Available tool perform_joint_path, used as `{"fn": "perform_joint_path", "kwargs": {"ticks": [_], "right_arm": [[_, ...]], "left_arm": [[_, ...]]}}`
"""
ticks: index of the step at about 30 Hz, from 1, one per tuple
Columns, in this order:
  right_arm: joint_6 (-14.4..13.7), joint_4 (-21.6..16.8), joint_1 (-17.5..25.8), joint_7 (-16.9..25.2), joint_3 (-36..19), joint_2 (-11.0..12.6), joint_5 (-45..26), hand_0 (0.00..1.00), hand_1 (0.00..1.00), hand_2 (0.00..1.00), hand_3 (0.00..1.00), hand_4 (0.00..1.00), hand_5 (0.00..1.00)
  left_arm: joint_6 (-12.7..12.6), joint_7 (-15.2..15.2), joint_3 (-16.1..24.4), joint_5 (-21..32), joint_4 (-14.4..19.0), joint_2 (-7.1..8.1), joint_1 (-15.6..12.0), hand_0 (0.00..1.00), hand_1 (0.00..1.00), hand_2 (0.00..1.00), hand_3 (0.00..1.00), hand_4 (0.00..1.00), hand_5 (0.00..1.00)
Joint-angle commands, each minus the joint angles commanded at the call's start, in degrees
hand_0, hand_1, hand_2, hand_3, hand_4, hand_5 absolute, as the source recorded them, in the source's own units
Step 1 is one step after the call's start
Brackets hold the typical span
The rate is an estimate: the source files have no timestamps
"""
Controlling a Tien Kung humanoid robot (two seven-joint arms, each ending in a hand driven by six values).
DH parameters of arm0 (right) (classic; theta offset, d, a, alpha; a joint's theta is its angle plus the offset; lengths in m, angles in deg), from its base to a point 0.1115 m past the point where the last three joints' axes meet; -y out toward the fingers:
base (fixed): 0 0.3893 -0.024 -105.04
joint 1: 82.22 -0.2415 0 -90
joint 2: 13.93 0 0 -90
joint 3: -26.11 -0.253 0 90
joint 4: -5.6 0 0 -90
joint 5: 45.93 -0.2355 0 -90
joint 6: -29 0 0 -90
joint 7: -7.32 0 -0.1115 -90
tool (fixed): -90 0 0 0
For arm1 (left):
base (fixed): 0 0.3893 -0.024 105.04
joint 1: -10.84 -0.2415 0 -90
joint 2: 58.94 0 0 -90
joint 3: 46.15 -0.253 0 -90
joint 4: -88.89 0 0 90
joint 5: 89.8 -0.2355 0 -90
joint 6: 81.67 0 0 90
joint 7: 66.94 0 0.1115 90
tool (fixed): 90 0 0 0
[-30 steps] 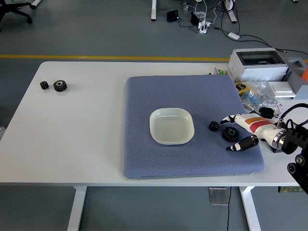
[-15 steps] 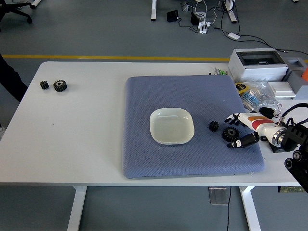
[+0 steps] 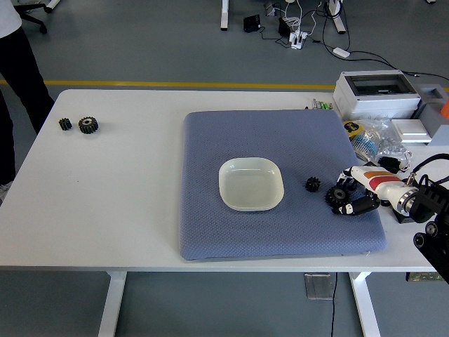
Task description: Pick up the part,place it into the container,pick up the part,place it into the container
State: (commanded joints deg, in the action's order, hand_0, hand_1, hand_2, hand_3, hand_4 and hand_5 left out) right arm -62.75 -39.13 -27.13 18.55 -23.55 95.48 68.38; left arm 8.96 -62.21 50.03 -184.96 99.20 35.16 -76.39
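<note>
A white square bowl (image 3: 250,184) sits in the middle of a blue-grey mat (image 3: 277,140). Two black gears lie on the mat right of it: a small one (image 3: 312,184) and a larger one (image 3: 337,196). My right hand (image 3: 352,194) comes in from the right edge and its fingers are curled around the larger gear, which still rests on the mat. Two more black gears, a small one (image 3: 64,124) and a larger one (image 3: 88,125), lie far off at the table's left. My left arm is out of view.
A white box (image 3: 375,93), a bag of small parts (image 3: 375,139) and other clutter stand at the table's back right, next to the mat. A person in dark trousers (image 3: 17,77) stands at the table's left end.
My right hand's fingers have closed in around the larger gear. The person has stepped into view at the left.
</note>
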Motion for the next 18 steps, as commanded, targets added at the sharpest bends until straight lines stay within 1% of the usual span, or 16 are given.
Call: {"fn": "perform_joint_path", "kwargs": {"ticks": [3, 4, 8, 9, 15, 16, 18], "right_arm": [[-0.92, -0.17, 0.11, 0.5, 0.25, 0.11, -0.21, 0.187, 0.408, 0.497, 0.497, 0.843, 0.254], [-1.11, -0.39, 0.18, 0.75, 0.36, 0.19, -0.32, 0.024, 0.209, 0.449, 0.502, 0.858, 0.203], [-1.59, -0.95, 0.32, 1.25, 0.63, 0.34, -0.31, 0.024, 0.209, 0.449, 0.502, 0.858, 0.203], [-1.96, -0.98, 0.36, 1.38, 0.62, 0.35, -0.26, 0.002, 0.085, 0.304, 0.463, 0.906, 0.279], [-2.67, -1.95, 0.5, 1.74, 0.42, 0.65, -1.07, 0.002, 0.085, 0.304, 0.463, 0.906, 0.279], [-2.66, -2.2, 0.51, 1.75, 0.34, 0.72, -1.19, 0.002, 0.056, 0.18, 0.367, 0.881, 0.327], [-2.51, -2.7, 0.51, 1.73, 0.07, 0.84, -1.45, 0.002, 0.056, 0.18, 0.367, 0.881, 0.327]], "left_arm": [[0.0, 0.0, 0.0, 0.02, 0.0, -0.02, 0.04, 0.716, 0.678, 0.686, 0.57, 0.609, 0.57], [0.0, 0.0, 0.01, 0.03, 0.0, -0.01, 0.03, 0.717, 0.678, 0.686, 0.57, 0.609, 0.57], [-0.02, 0.07, 0.1, 0.0, 0.0, -0.04, -0.02, 0.717, 0.678, 0.686, 0.57, 0.609, 0.57], [-0.02, 0.05, 0.07, 0.06, 0.0, -0.05, -0.01, 0.717, 0.678, 0.686, 0.57, 0.609, 0.57], [-0.03, 0.0, 0.03, 0.19, 0.0, -0.11, 0.09, 0.717, 0.678, 0.686, 0.57, 0.609, 0.57], [-0.03, 0.0, 0.05, 0.18, 0.0, -0.11, 0.08, 0.717, 0.678, 0.686, 0.57, 0.608, 0.57], [-0.03, 0.02, 0.09, 0.12, 0.0, -0.1, 0.05, 0.717, 0.678, 0.686, 0.57, 0.608, 0.57]]}}
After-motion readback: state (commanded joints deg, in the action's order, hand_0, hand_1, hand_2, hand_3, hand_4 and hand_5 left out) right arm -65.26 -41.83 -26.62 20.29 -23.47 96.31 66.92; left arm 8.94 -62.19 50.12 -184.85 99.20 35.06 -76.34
